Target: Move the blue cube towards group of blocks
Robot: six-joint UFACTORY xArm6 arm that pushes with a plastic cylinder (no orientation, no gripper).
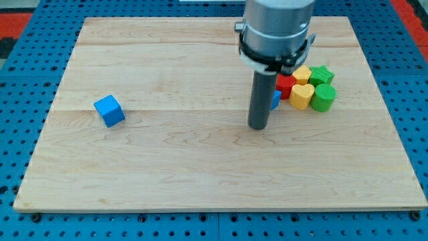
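The tip (258,126), jawless, sits far right of the blue cube (110,110); pushing off-centre risks spinning it away from the block group (306,86).

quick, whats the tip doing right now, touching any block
My tip: on the bare board, holding nothing, just left of the block group, far right of the blue cube.

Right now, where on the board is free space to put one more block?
Free: the wide stretch between the blue cube and my tip, and the whole bottom strip. Crowded: the view's right, where the group of blocks sits behind my tip.
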